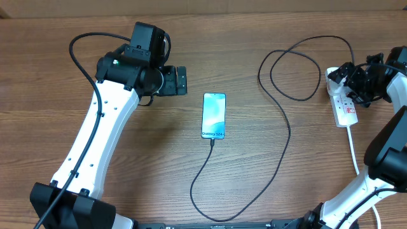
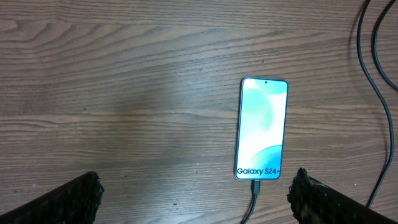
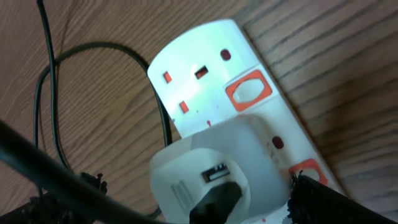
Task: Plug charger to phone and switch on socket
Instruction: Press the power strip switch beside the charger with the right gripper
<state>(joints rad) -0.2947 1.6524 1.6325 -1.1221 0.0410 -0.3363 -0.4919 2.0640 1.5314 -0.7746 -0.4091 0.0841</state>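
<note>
The phone point(image 1: 213, 116) lies flat mid-table with its blue-teal screen lit, and it is right of centre in the left wrist view point(image 2: 262, 127). The charger's tip point(image 2: 255, 186) sits in the phone's bottom port. Its black cable point(image 1: 287, 137) curves round the front and loops back to the socket point(image 1: 344, 105) at the right. A white adapter point(image 3: 217, 168) holding the cable's black plug point(image 3: 217, 202) is seated in the socket point(image 3: 205, 56). My left gripper point(image 1: 180, 81) hangs open left of the phone. My right gripper point(image 3: 193, 208) is open, straddling the adapter, one fingertip point(image 3: 329, 199) beside a red-rimmed switch point(image 3: 308, 171).
A second red-rimmed switch point(image 3: 249, 90) sits next to the free outlet. The socket's white cord point(image 1: 353, 149) trails toward the front right. Cable loops point(image 1: 296, 67) lie on the wooden table left of the socket.
</note>
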